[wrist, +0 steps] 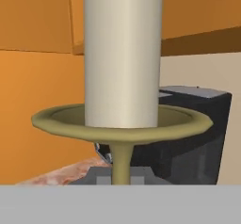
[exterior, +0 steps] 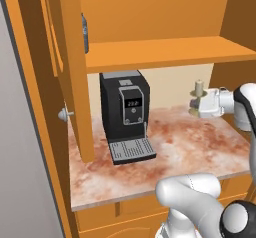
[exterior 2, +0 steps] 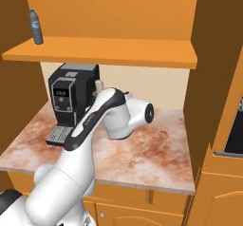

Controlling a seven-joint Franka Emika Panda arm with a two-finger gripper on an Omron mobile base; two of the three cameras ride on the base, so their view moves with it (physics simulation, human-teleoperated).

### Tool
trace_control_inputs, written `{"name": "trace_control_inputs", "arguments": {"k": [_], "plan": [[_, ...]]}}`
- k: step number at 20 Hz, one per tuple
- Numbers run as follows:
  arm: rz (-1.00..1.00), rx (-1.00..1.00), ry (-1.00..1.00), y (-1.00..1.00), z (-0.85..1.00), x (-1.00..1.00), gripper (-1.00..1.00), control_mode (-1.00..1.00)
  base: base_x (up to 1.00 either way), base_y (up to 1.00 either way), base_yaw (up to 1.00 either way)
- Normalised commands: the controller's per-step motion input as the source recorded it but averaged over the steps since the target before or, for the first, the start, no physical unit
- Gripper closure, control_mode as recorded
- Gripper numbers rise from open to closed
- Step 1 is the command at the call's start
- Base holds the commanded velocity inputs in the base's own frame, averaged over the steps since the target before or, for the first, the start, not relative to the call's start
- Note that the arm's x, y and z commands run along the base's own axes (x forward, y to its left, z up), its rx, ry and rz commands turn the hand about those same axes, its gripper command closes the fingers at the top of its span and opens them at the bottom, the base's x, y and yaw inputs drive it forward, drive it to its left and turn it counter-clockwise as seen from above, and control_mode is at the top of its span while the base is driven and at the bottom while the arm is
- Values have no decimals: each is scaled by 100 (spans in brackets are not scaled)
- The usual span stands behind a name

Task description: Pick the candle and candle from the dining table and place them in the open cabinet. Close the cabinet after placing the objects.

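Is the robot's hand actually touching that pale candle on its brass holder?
Touching. In the left base view the gripper is closed around the pale candle on its brass-gold stemmed holder, lifted above the marbled counter.

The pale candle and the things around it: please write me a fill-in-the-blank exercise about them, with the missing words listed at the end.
1. The hand is shut on the pale candle, which stands in a ____-coloured holder.
2. The black machine on the marbled counter is a ____ machine.
3. The grey-blue bottle stands on the cabinet ____.

Missing words: brass; coffee; shelf
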Motion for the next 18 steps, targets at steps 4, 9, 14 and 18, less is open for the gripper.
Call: {"name": "trace_control_inputs", "arguments": {"k": [4, 9, 14, 18], "plan": [[-2, 0, 0, 51, 55, -20, 100, -100, 0, 0, 0], [0, 0, -4, 43, 54, -25, 100, -100, 0, 0, 0], [0, 0, -5, 16, 46, -8, 100, -100, 0, 0, 0], [0, 0, -2, 0, 45, 5, 100, -100, 0, 0, 0]]}}
